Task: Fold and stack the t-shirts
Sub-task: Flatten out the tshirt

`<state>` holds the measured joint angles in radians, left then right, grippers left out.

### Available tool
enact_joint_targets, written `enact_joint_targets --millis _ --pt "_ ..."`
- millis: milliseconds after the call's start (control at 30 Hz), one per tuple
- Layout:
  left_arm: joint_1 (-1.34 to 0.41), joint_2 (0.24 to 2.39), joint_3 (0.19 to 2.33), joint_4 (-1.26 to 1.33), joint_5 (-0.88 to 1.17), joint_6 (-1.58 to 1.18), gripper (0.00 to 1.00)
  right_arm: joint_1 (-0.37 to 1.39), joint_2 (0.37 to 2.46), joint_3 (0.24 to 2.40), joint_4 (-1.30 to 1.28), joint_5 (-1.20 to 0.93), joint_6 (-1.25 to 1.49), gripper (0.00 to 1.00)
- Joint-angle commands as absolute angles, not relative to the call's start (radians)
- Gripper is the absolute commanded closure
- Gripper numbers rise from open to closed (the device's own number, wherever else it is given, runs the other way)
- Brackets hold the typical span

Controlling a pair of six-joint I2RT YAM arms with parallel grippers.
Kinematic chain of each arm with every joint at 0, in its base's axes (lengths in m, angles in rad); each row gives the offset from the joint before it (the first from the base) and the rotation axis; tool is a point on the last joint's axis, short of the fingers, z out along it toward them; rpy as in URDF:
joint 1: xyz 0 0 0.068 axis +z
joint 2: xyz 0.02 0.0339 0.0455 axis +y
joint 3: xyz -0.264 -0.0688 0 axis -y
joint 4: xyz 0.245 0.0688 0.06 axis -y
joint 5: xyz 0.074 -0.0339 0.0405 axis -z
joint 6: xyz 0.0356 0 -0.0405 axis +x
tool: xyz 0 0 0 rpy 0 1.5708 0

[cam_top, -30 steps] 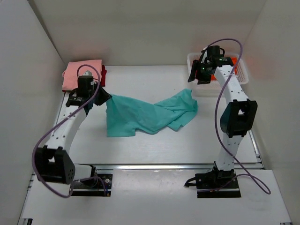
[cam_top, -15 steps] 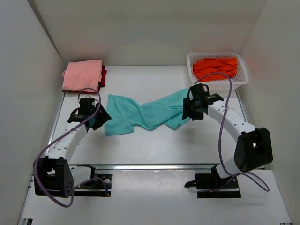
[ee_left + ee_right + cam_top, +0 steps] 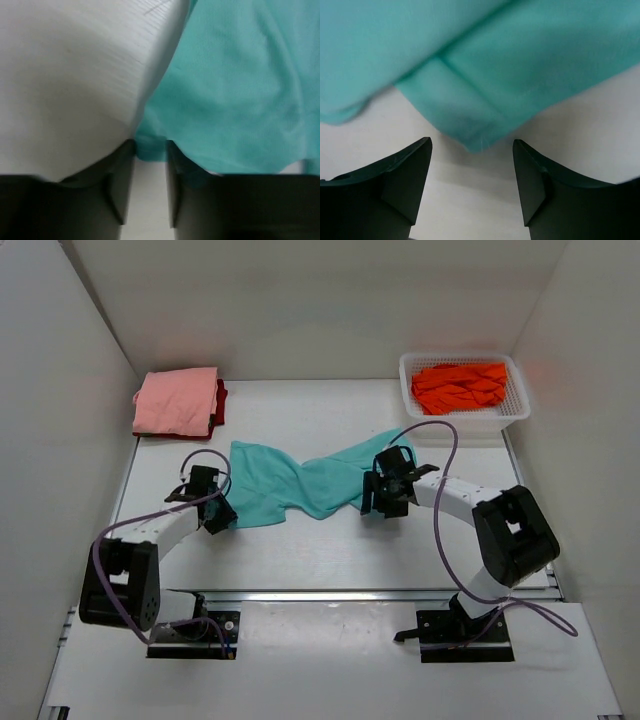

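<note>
A teal t-shirt lies twisted and crumpled across the middle of the table. My left gripper is low at its near-left corner. In the left wrist view this gripper is open by a narrow gap, with the teal cloth reaching in between the tips. My right gripper is low at the shirt's right end. It stands wide open, and a hemmed corner of the teal cloth lies just ahead of its tips. A folded salmon pink t-shirt rests on a dark red one at the back left.
A white mesh basket at the back right holds a bright orange t-shirt. White walls close in the table on the left, right and back. Cables loop over both arms.
The right arm swung from the basket down to the shirt's right end and opened. The left arm came down to the shirt's near-left corner and opened. The shirt lies nearly as before.
</note>
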<state>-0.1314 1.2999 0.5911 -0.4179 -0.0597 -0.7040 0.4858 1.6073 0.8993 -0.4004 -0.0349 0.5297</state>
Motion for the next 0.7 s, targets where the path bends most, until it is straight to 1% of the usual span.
enact_joint_targets --millis 0,33,67,100,133,167,233,267,333,367,400,467,500,533,633,667 --pt "-0.153 1.405 0.617 -0.38 -0.086 -0.709 0.65 0.463 1.683 0.943 -0.307 -0.025 0.56 0.36" --pt "-0.152 1.435 0.636 -0.377 -0.084 -0.697 0.77 0.468 1.707 0.953 -0.302 -0.026 0.557 0.37" --pt "-0.15 1.44 0.644 -0.379 -0.069 -0.69 0.83 0.478 1.727 0.971 -0.29 -0.022 0.56 0.4" --pt "-0.146 1.456 0.649 -0.365 -0.054 -0.687 0.93 0.483 1.744 0.985 -0.288 -0.012 0.558 0.64" --pt "-0.141 1.457 0.652 -0.365 -0.048 -0.692 1.0 0.48 1.758 1.0 -0.31 -0.021 0.551 0.78" --pt "-0.129 1.425 0.685 -0.389 -0.037 -0.692 1.0 0.479 1.779 1.105 -0.409 -0.026 0.532 1.0" --pt "-0.114 1.395 0.731 -0.425 -0.023 -0.695 1.0 0.466 1.755 1.156 -0.554 -0.06 0.509 1.0" --pt "-0.101 1.369 0.762 -0.457 -0.008 -0.699 1.0 0.469 1.728 1.187 -0.58 -0.069 0.497 1.0" --pt "-0.084 1.322 0.88 -0.501 -0.008 -0.728 1.0 0.41 1.678 1.247 -0.725 -0.148 0.482 1.0" --pt "-0.081 1.316 0.981 -0.541 -0.02 -0.739 1.0 0.375 1.657 1.3 -0.757 -0.182 0.47 1.0" --pt "-0.078 1.325 1.035 -0.57 -0.008 -0.747 1.0 0.347 1.648 1.359 -0.822 -0.249 0.46 1.0" --pt "-0.071 1.386 1.286 -0.628 -0.005 -0.741 1.0 0.244 1.628 1.48 -0.914 -0.386 0.463 1.0" --pt "-0.064 1.4 1.352 -0.674 0.03 -0.736 1.0 0.223 1.625 1.567 -0.931 -0.415 0.45 1.0" --pt "-0.061 1.438 1.497 -0.699 0.04 -0.723 1.0 0.178 1.632 1.615 -0.971 -0.464 0.442 1.0" --pt "-0.046 1.529 1.886 -0.846 0.063 -0.718 1.0 0.127 1.683 1.959 -1.09 -0.508 0.385 1.0" --pt "-0.037 1.557 1.94 -0.873 0.077 -0.712 1.0 0.13 1.689 2.015 -1.133 -0.518 0.379 1.0"
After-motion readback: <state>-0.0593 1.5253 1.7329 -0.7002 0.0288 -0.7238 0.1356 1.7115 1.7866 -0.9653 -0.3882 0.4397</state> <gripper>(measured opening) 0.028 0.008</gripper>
